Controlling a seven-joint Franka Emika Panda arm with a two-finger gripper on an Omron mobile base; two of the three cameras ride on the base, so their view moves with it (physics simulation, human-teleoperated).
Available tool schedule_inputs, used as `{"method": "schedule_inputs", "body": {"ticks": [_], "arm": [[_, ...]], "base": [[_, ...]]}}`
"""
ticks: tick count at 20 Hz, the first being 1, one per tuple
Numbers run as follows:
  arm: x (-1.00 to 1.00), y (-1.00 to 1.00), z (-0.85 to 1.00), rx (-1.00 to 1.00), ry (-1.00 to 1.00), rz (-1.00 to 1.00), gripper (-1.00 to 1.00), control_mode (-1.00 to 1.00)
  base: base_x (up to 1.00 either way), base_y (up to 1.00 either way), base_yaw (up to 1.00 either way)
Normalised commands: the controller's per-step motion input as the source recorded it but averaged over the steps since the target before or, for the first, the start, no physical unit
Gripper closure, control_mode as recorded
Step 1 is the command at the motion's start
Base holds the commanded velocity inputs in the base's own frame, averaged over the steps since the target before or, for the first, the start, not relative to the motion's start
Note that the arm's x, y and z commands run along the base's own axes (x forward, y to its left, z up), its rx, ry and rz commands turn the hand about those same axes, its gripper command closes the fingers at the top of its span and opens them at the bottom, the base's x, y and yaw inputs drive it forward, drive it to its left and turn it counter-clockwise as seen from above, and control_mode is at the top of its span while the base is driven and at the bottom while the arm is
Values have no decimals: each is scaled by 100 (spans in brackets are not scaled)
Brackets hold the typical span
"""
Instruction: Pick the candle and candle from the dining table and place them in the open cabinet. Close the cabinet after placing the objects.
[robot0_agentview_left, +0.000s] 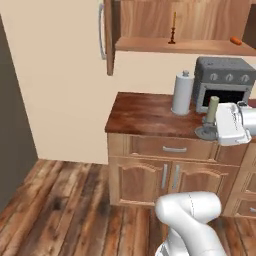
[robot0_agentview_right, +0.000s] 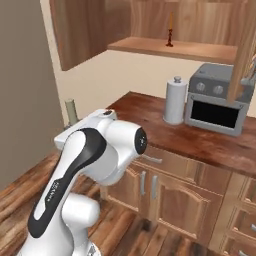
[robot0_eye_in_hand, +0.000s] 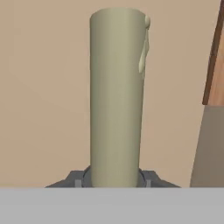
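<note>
My jaws grip the beige candle (robot0_agentview_left: 213, 111) upright by its grey base, in front of the toaster oven (robot0_agentview_left: 223, 84); the orange candle (robot0_agentview_left: 173, 28) stands on the cabinet shelf (robot0_agentview_left: 150, 45) above it.

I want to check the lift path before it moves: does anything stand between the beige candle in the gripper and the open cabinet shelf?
Nothing visible blocks it. The beige candle in the gripper sits below the cabinet shelf; the paper towel roll and toaster oven stand on the counter. The orange candle takes one spot.
</note>
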Motion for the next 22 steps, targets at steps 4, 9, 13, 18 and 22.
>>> {"method": "schedule_inputs", "body": {"ticks": [4, 9, 13, 18, 22], "arm": [[0, 0, 0, 0, 0, 0, 100, 100], [0, 0, 0, 0, 0, 0, 100, 100], [0, 0, 0, 0, 0, 0, 100, 100], [0, 0, 0, 0, 0, 0, 100, 100], [0, 0, 0, 0, 0, 0, 100, 100]], "base": [[82, 12, -52], [96, 4, -25], [75, 12, -18], [57, 24, -17], [31, 7, -16]]}}
